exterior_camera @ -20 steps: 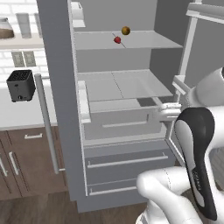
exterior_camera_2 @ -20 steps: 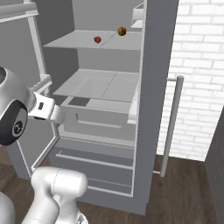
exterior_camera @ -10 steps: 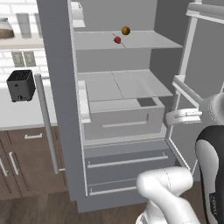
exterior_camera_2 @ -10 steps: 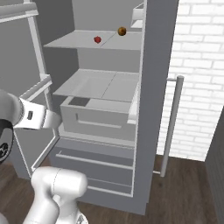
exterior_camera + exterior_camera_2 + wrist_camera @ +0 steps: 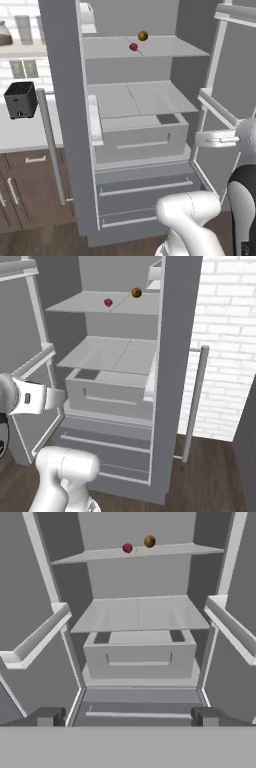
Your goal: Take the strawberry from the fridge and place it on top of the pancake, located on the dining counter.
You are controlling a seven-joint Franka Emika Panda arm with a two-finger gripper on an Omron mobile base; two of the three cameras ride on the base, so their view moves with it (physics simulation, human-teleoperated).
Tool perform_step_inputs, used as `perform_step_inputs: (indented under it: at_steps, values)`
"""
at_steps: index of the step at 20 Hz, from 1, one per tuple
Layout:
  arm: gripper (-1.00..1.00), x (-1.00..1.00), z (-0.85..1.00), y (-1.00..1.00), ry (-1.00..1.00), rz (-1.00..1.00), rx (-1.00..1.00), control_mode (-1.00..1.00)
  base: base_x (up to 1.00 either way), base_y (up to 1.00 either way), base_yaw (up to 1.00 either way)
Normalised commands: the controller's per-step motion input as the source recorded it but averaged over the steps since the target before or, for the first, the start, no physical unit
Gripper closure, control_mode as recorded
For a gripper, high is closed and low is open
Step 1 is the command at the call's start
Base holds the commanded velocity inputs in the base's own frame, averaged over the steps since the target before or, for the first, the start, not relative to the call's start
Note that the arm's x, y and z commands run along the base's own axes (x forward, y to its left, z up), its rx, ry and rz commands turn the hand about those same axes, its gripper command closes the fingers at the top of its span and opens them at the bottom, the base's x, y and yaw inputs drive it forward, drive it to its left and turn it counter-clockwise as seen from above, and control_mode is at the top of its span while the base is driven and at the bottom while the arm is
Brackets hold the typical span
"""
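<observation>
The fridge (image 5: 135, 150) stands with both doors swung wide, its pale shelves and grey drawers in plain sight; the strawberry (image 5: 133, 47) sits on the upper shelf (image 5: 170, 47), a tiny red berry toward the middle of that shelf, with a round orange-brown fruit (image 5: 143, 35) just beside it, a little further back and to the right in the left base view; the two look close but apart. In the right base view the strawberry (image 5: 108, 302) lies left of the orange-brown fruit (image 5: 136, 292) on the same shelf; in the hand view the strawberry (image 5: 127, 548) and the fruit (image 5: 149, 541) show high up, toward the middle and back of the shelf.

The tool (image 5: 125, 716) stands wide, its two dark fingertips (image 5: 46, 717) far apart at the bottom of the hand view, holding nothing; it faces into the fridge, tilted down, at about the upper shelf's height. A pale crisper drawer (image 5: 142, 137) sits under the middle shelf; below it come two grey pull-out drawers.

In the left base view the white arm (image 5: 190, 220) rises at lower right, in front of the open right-hand door (image 5: 220, 100); left of the fridge a black toaster (image 5: 21, 99) stands on a white table (image 5: 25, 132) over brown wooden cabinets (image 5: 30, 190). In the right base view a white brick wall (image 5: 225, 331) lies beyond the other door's slim silver handle (image 5: 195, 401).
</observation>
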Motion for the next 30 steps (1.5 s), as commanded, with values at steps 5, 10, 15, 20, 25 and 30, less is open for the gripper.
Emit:
perform_step_inputs:
  at_steps: [5,10,15,20,25,30]
  values:
    - [-1.0,0.0,0.0,0.0,0.0,0.0,0.0,1.0,0.9,0.0,-0.07]
    - [-1.0,0.0,0.0,0.0,0.0,0.0,0.0,1.0,1.0,0.1,-0.07]
    - [-1.0,0.0,0.0,0.0,0.0,0.0,0.0,1.0,1.0,0.13,-0.06]
    - [-1.0,0.11,0.14,0.05,0.01,0.01,0.0,-1.0,0.35,0.0,-0.01]
    - [-1.0,0.03,0.57,0.25,-0.06,0.03,-0.12,-1.0,0.0,0.0,0.0]
    - [-1.0,0.01,0.76,0.0,0.03,0.01,-0.03,-1.0,0.0,0.0,0.0]
